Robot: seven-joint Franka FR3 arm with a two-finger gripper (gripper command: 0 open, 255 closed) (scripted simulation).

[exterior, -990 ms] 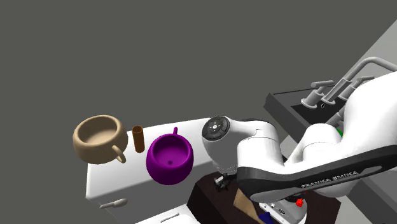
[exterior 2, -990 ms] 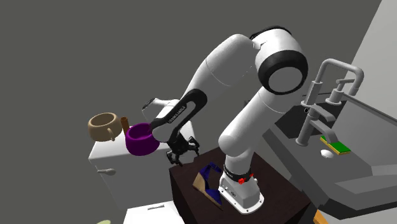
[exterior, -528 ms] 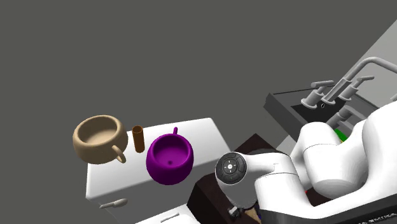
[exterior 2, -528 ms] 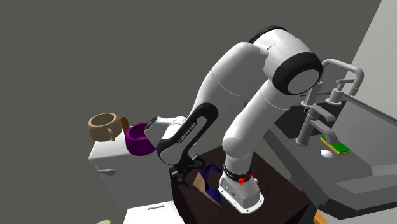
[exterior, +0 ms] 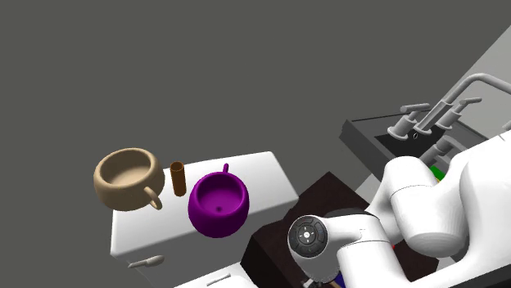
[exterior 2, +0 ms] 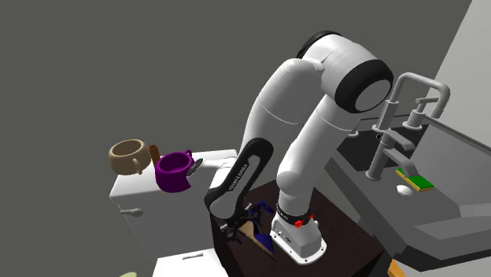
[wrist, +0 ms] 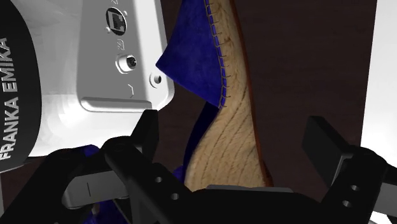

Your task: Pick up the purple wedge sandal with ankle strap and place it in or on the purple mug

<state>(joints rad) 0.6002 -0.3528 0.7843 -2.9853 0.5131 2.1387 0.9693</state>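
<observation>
Down at the dark stand (exterior 2: 346,244), the gripper (wrist: 234,130) has its two black fingers (wrist: 149,130) standing well apart, clamped on nothing. The wedge sandal (wrist: 229,149) lies between them in the wrist view. Its tan wood-grained sole runs lengthwise away from the gripper, with the deep blue-purple upper on the side towards the arm's white base (wrist: 95,57). On the other side, a strip of the dark stand top shows between the sole and the finger, so that finger does not touch it. On the base side the finger is close to the shoe, but I cannot tell whether they meet.

In the second exterior view the arm folds steeply down from its high elbow. The gripper (exterior 2: 234,230) is low over the stand's top, right at the sandal (exterior 2: 256,226), which rests just beside the arm's base.

The purple mug (exterior: 218,204) stands upright on the white surface (exterior: 262,176) beside the stand, mouth open upward, well apart from the sandal. A beige mug (exterior: 127,176) stands farther along the same surface, and a small brown cylinder (exterior: 178,177) is upright between the two mugs. A grey faucet (exterior: 442,106) rises over the sink at the shoulder view's right.
</observation>
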